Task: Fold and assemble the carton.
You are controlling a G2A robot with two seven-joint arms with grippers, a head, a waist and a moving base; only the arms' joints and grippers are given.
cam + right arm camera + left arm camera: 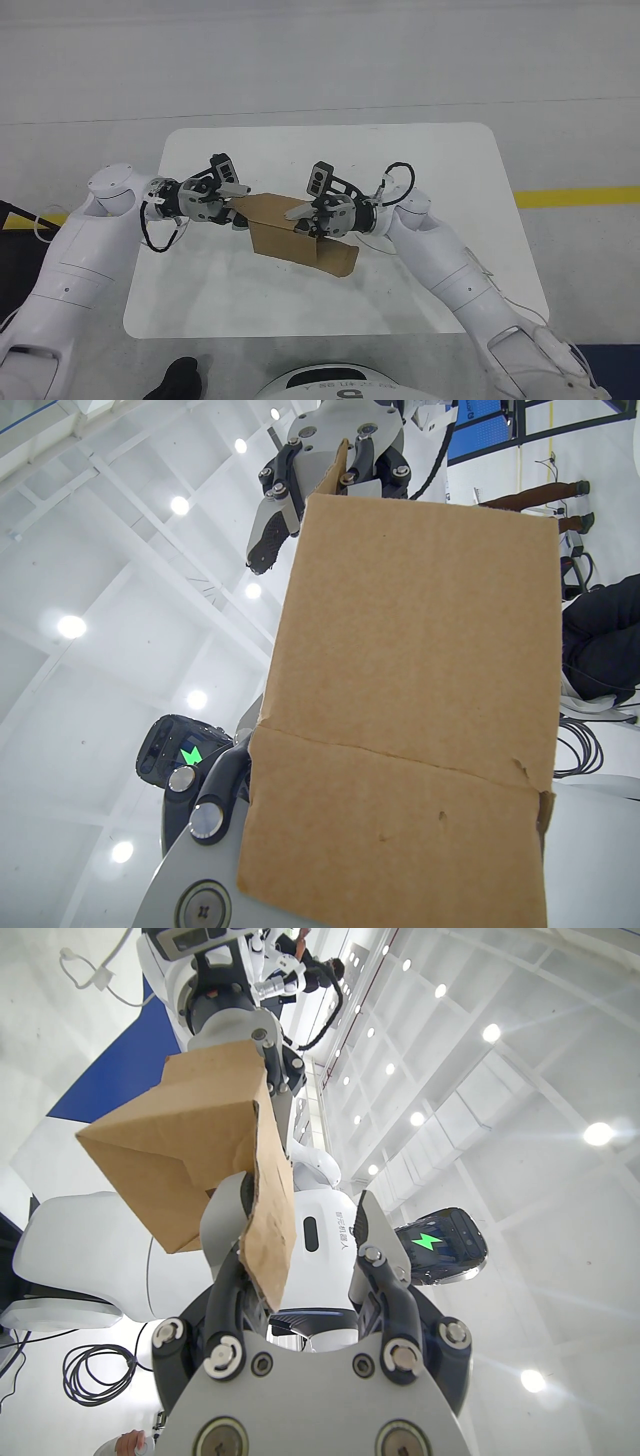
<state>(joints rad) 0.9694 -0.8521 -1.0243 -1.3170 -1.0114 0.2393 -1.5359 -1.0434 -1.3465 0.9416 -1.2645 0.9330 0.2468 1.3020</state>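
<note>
Brown corrugated cardboard, the carton (pixel 290 235), is seen between the two grippers near the middle of the white table (pixel 430 160), its long side slanting from the left gripper toward the robot's right. It is only partly formed. In the left wrist view a hollow, wedge-shaped body is shown with one loose flap (pixel 272 1208) sticking out from it. That flap is set between the spread fingers (pixel 220 1218) of the left gripper (pixel 297 1195). One finger is touched by it and the other stands clear, so the left gripper is released rather than clamped.

At the other end the right gripper (pixel 305 220) is laid against the upper wall of the carton. It is clamped there, though the cardboard covers it in its own wrist view. In that view a flat panel (pixel 425 625) is shown, joined by a crease to a second panel (pixel 390 840), with a small tear (pixel 522 772) at one end of the crease. Whether the carton's underside touches the table cannot be told from above.

Farther out the table's rounded corners are seen, and beyond them a grey floor (pixel 300 60) crossed by a yellow stripe (pixel 580 196).
</note>
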